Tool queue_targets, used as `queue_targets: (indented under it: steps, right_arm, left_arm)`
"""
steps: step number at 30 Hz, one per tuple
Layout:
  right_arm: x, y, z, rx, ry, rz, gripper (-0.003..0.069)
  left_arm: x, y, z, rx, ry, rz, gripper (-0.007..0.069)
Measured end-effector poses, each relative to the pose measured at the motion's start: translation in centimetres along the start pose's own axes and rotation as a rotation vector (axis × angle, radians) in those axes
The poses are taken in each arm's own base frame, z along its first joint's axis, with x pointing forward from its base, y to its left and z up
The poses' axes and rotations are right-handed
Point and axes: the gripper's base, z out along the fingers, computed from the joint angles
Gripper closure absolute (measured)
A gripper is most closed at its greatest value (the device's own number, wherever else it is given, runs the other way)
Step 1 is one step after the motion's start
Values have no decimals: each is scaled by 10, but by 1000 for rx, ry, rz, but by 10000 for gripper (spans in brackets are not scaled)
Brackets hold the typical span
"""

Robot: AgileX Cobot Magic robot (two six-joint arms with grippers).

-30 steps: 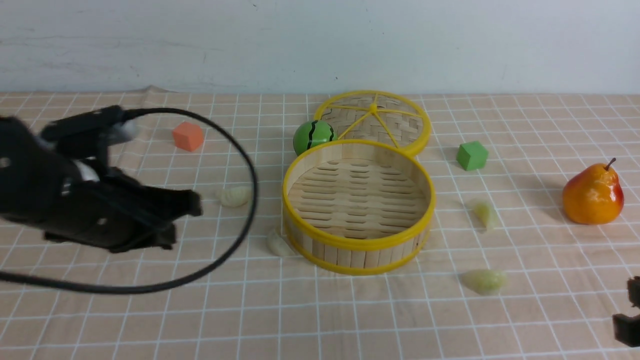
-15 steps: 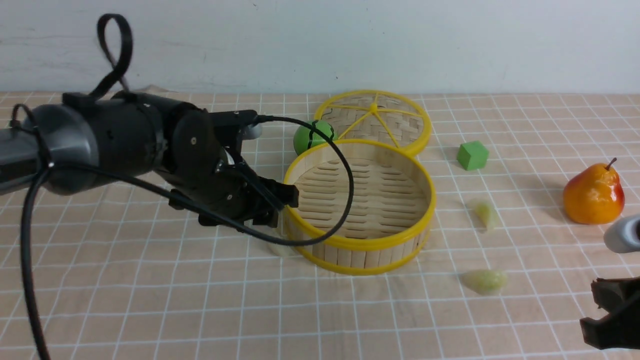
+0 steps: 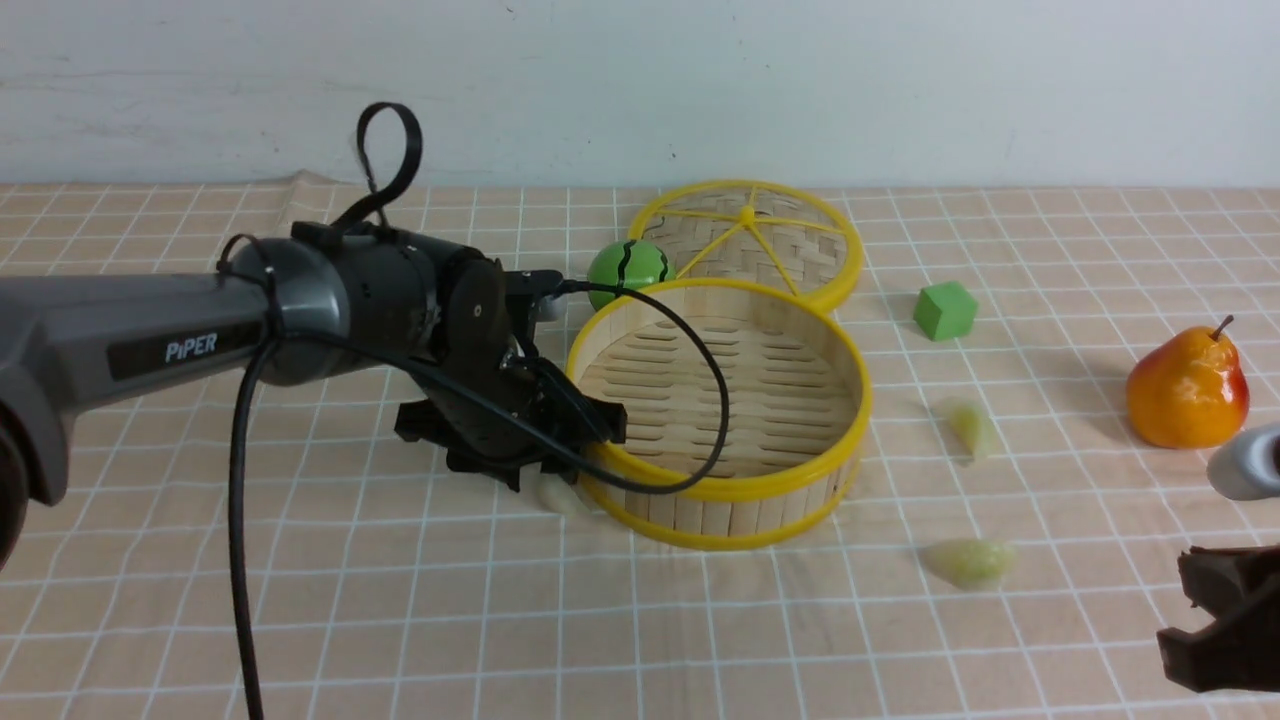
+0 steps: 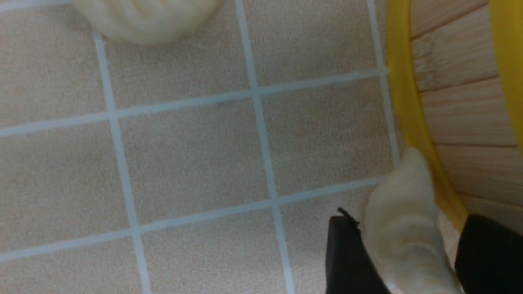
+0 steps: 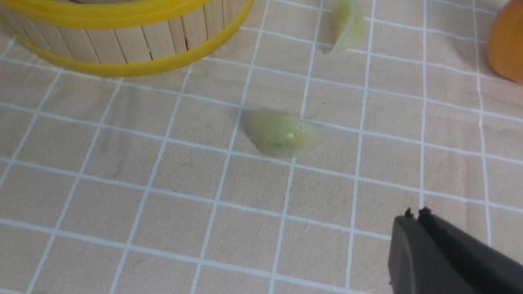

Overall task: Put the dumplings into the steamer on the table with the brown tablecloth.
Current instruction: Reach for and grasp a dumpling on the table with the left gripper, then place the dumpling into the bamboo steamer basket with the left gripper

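Surroundings: woven lid (image 3: 745,240) and striped green ball (image 3: 628,268) behind steamer (image 3: 718,492), frame centre; green cube (image 3: 944,310) and pear (image 3: 1186,388) at right.
Obstruction: left arm (image 3: 300,310) blocks fourth dumpling in front view.
Views: left wrist view alone shows fourth dumpling (image 4: 143,18), upper left, on brown tablecloth (image 4: 184,155); front view shows upper green dumpling (image 3: 972,428) and lower green dumpling (image 3: 968,562) right of steamer.
Left gripper (image 4: 404,222): jaws spread, straddling cream dumpling (image 4: 402,249) lying against steamer's lower rim.
Right gripper (image 5: 414,214): fingers pressed together, holding nothing, lower right corner.
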Motion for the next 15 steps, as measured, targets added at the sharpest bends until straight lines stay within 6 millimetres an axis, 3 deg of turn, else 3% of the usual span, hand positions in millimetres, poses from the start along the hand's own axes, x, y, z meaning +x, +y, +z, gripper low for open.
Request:
queue_targets:
  steps: [2, 6, 8, 13, 15]
  right_arm:
    - [0, 0, 0, 0, -2, 0, 646]
    - [0, 0, 0, -1, -3, 1, 643]
    - [0, 0, 0, -2, -5, 3, 641]
    - [-1, 0, 0, -4, -10, 3, 636]
    - [-1, 0, 0, -4, -13, 3, 631]
  left_arm:
    - [0, 0, 1, 0, 2, 1, 311]
    - [0, -1, -1, -15, 8, 27, 491]
    - [-1, 0, -4, -28, 5, 46, 536]
    - [-3, 3, -11, -75, 26, 96, 540]
    - [-12, 1, -32, -86, -2, 113, 540]
